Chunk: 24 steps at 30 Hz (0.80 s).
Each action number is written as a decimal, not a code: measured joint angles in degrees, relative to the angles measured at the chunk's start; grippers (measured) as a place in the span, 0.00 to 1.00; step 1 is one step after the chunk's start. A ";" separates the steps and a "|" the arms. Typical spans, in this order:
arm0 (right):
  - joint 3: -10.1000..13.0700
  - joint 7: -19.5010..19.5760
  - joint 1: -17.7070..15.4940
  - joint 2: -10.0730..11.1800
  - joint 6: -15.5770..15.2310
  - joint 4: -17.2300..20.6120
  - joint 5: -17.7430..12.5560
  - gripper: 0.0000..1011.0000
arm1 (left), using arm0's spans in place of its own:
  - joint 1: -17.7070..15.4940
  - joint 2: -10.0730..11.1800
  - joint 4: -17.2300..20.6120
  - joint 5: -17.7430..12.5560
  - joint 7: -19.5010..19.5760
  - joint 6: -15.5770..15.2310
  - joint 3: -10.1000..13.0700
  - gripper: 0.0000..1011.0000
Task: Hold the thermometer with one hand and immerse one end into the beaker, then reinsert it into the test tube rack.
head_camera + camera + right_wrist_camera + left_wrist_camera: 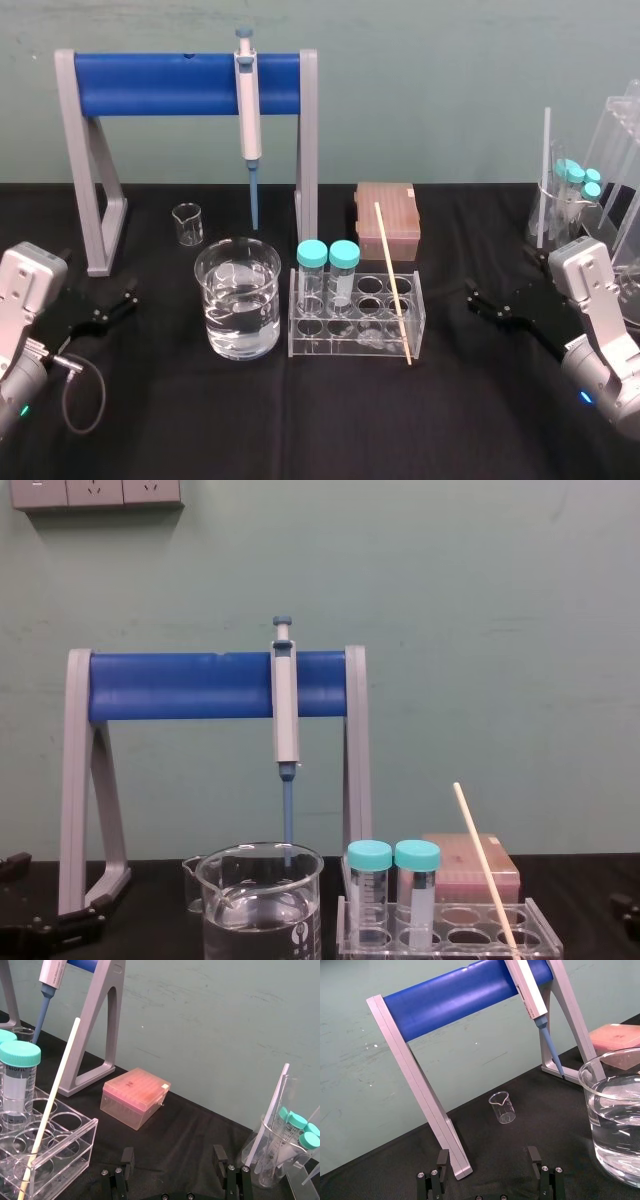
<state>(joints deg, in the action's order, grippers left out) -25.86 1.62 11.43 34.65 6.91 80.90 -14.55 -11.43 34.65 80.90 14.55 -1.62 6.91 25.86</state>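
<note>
cream-white and pencil-thin, the thermometer [393, 283] stands tilted in the front right corner hole of the test tube rack [340, 345], its top leaning back and to the left. the rack is clear acrylic with rows of round holes. it sits on black cloth [300, 430] just right of the beaker [203, 285], a wide glass cylinder with a spout, holding clear liquid. two teal-capped tubes [328, 255] stand upright at the rack's left end. the chest view shows the beaker's white printed mark facing forward and wall sockets [95, 492] high on the green wall; the head view takes in both arms. the left gripper [125, 298] lies low at the left side of the cloth, pointing inward, its black fingers spread apart with nothing between them, and the left wrist view shows the same gap. the right gripper [478, 302] mirrors it on the right, apart from the rack, fingers likewise spread and empty. a translucent pink box [134, 1097] sits behind the rack.
</note>
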 joint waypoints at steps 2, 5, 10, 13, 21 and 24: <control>0.00 0.00 0.00 0.00 0.00 0.00 0.00 0.99 | 0.00 0.00 0.00 0.00 0.00 0.00 0.00 0.99; 0.00 0.00 0.00 0.00 0.00 0.00 0.00 0.99 | 0.00 0.00 0.00 0.00 0.00 0.00 0.00 0.99; 0.00 0.00 0.00 0.00 0.00 0.00 0.00 0.99 | 0.00 0.00 0.00 0.00 0.00 0.00 0.00 0.99; 0.00 0.00 0.00 0.00 0.00 0.00 0.00 0.99 | 0.00 0.00 0.00 0.00 0.00 0.00 0.00 0.99; 0.00 0.00 0.00 0.00 0.00 0.00 0.00 0.99 | 0.00 0.00 0.00 0.00 0.00 0.00 0.00 0.99; 0.00 0.00 0.00 0.00 0.00 0.00 0.00 0.99 | 0.00 0.00 0.00 0.00 0.00 0.00 0.00 0.99</control>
<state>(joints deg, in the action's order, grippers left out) -25.86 1.62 11.43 34.64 6.91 80.90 -14.55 -11.43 34.65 80.90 14.55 -1.62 6.91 25.86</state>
